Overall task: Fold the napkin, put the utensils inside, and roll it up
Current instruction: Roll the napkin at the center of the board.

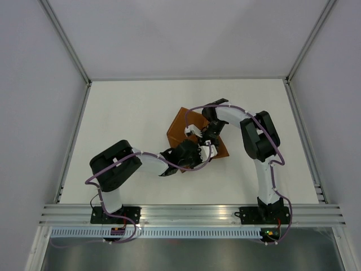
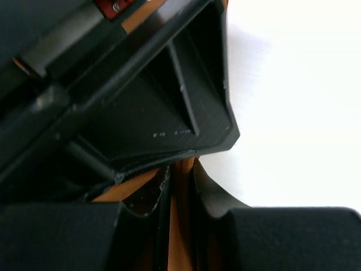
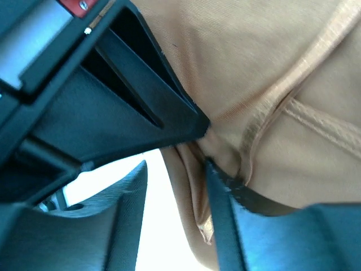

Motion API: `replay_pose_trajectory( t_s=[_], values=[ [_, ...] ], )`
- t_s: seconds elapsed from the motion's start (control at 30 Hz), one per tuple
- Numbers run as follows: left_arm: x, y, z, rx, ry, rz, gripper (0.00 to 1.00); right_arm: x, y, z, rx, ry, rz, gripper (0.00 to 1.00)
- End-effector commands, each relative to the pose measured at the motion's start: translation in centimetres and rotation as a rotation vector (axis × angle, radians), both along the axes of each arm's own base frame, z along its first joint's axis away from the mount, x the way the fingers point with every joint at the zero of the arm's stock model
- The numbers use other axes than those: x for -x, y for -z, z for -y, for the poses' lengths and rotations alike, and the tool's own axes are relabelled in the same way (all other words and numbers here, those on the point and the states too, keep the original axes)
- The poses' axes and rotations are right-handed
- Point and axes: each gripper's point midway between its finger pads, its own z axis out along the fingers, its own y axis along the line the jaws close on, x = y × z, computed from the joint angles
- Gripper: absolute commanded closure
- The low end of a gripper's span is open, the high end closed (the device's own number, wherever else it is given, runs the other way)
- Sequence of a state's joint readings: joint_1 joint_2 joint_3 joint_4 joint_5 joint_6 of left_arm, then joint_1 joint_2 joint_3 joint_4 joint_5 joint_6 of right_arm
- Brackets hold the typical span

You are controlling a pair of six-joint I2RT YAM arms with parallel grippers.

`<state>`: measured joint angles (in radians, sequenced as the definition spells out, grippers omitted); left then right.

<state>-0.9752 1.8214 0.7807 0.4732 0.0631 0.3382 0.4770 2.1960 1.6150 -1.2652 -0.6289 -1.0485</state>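
Three views cover this moment. From the top external camera, the napkin (image 1: 179,125) lies on the desk (image 1: 130,113) as a compact rust-orange patch with one corner pointing away from the arm bases. Both arms converge over its near half, with the left end effector (image 1: 204,153) at the near edge and the right end effector (image 1: 198,133) just beyond it. The knife is not visible in this view, and the arms hide whether the cloth is already doubled. The left wrist camera supplies the grip detail: the jaws are drawn almost together, a thin band of orange fabric (image 2: 179,192) is pinched between them, and bare desk (image 2: 293,101) shows beside them. The right wrist camera shows the opposite state: the jaws stand apart, white desk (image 3: 113,175) is visible through the gap, and a raised ridge of cloth (image 3: 271,84) with a hemmed edge lies at the fingertips, not visibly clamped. Judged from these views, folding is under way. Utensil placement and rolling remain to be done.
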Motion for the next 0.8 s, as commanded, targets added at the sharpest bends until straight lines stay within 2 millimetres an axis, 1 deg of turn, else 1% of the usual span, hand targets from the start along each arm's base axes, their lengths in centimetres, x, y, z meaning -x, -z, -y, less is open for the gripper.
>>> replay_pose_trajectory(
  t_s=[0.0,0.03,0.1,0.23,0.3,0.33,0.37,0.43,0.47,0.53,0.57,0.6,0.63,0.67,0.73,0.77],
  values=[
    [4.2,4.4,-1.6,-0.071,0.043,-0.271,0.98,-3.5,-0.1,-1.0,-0.068,-0.018,0.151,0.45],
    [3.9,4.2,-1.5,-0.064,0.038,-0.285,0.98,-3.8,-0.8,-1.1,-0.078,-0.009,0.163,0.44],
    [4.1,4.1,-1.5,-0.052,0.046,-0.322,0.98,-4.4,-1.5,-1.0,-0.093,0.02,0.173,0.41],
    [3.7,3.6,-1.7,-0.019,0.038,-0.365,0.98,-5.6,-3.3,-0.8,-0.129,0.075,0.217,0.39],
    [4.0,3.6,-1.6,-0.011,0.047,-0.4,0.98,-6.5,-4.1,-0.5,-0.152,0.107,0.238,0.38],
    [3.8,3.5,-1.5,-0.008,0.047,-0.415,0.98,-6.6,-5.0,-0.6,-0.173,0.121,0.252,0.38],
    [4.0,3.7,-1.5,-0.01,0.046,-0.432,0.98,-7.2,-5.5,-0.2,-0.186,0.145,0.264,0.37],
    [3.9,3.6,-1.4,0.003,0.05,-0.456,0.98,-7.8,-6.9,-0.1,-0.226,0.17,0.307,0.37],
    [4.2,3.7,-1.3,0.014,0.057,-0.49,0.98,-8.6,-7.3,0.3,-0.244,0.192,0.333,0.36],
    [3.9,3.5,-1.2,0.032,0.055,-0.519,0.98,-8.8,-8.3,0.7,-0.269,0.21,0.367,0.36],
    [4.2,3.7,-1.2,0.039,0.063,-0.551,0.98,-9.0,-8.5,1.1,-0.277,0.221,0.38,0.36],
    [4.1,3.5,-1.0,0.047,0.067,-0.568,0.98,-8.8,-8.8,1.4,-0.293,0.221,0.406,0.36],
    [3.7,3.5,-1.2,0.055,0.057,-0.585,0.98,-8.7,-8.9,1.6,-0.305,0.218,0.421,0.36],
    [4.0,3.5,-1.2,0.058,0.061,-0.619,0.98,-8.6,-9.1,1.8,-0.33,0.223,0.433,0.36],
    [3.6,3.6,-1.3,0.061,0.056,-0.644,0.98,-7.9,-9.3,2.3,-0.359,0.219,0.476,0.36],
    [3.9,3.8,-1.4,0.056,0.061,-0.668,0.98,-8.3,-9.4,2.4,-0.375,0.221,0.517,0.36]
  ],
)
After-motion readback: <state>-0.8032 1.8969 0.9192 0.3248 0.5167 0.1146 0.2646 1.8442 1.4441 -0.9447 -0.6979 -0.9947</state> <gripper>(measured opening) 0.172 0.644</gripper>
